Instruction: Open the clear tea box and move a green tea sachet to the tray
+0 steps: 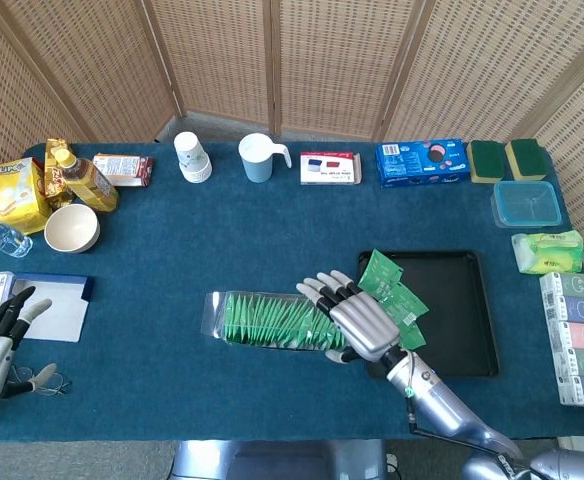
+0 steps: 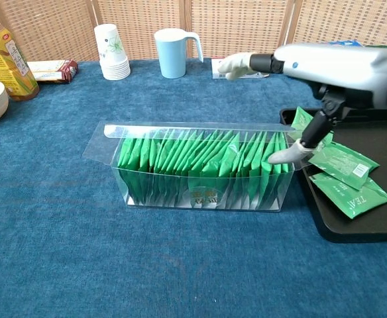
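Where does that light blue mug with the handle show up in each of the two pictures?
Head view: the blue mug stands along the table's far edge, left of centre, handle pointing right.
Chest view: the same mug sits at the top, left of centre.
Shared landmark: the stack of paper cups stands just left of it in both.
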Controlling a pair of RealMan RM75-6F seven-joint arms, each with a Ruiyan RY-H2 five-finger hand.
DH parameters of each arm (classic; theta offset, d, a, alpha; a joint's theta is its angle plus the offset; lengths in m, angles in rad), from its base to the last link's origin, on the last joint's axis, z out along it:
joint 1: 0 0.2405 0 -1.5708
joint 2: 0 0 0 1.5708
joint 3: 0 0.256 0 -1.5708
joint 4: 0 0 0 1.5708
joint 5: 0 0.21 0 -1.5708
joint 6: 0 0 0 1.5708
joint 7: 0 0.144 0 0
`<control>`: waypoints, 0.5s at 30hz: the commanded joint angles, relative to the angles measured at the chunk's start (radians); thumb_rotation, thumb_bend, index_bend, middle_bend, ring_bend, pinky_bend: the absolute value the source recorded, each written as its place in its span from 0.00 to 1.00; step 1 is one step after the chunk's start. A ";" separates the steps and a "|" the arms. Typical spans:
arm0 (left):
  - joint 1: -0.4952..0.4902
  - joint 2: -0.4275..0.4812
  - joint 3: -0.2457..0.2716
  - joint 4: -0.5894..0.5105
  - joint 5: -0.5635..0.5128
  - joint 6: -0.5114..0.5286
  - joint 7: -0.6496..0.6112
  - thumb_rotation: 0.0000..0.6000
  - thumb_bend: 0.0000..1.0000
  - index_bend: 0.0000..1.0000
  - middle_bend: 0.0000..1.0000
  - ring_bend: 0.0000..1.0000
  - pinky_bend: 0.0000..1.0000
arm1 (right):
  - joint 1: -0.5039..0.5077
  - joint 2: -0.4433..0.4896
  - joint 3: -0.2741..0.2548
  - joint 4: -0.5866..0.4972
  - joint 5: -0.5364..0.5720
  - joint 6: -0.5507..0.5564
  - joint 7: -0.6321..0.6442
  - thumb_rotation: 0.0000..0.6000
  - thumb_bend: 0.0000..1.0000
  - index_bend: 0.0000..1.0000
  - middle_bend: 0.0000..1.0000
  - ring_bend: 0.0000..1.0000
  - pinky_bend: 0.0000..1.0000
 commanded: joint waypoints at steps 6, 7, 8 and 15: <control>0.000 -0.003 0.003 0.011 -0.003 -0.001 -0.009 1.00 0.18 0.14 0.04 0.08 0.22 | 0.052 -0.069 0.017 0.058 0.107 0.027 -0.111 1.00 0.10 0.00 0.04 0.00 0.01; 0.000 -0.004 0.003 0.012 -0.003 0.000 -0.010 1.00 0.18 0.14 0.04 0.08 0.22 | 0.055 -0.071 0.018 0.060 0.114 0.029 -0.115 1.00 0.13 0.00 0.05 0.00 0.01; 0.001 -0.003 0.003 0.014 -0.004 0.000 -0.011 1.00 0.18 0.14 0.04 0.08 0.22 | 0.058 -0.073 0.021 0.060 0.123 0.033 -0.120 1.00 0.15 0.00 0.05 0.00 0.01; -0.002 -0.006 0.003 0.022 -0.007 -0.004 -0.021 1.00 0.18 0.14 0.04 0.08 0.22 | 0.085 -0.049 0.049 0.031 0.165 0.044 -0.134 1.00 0.28 0.00 0.05 0.00 0.01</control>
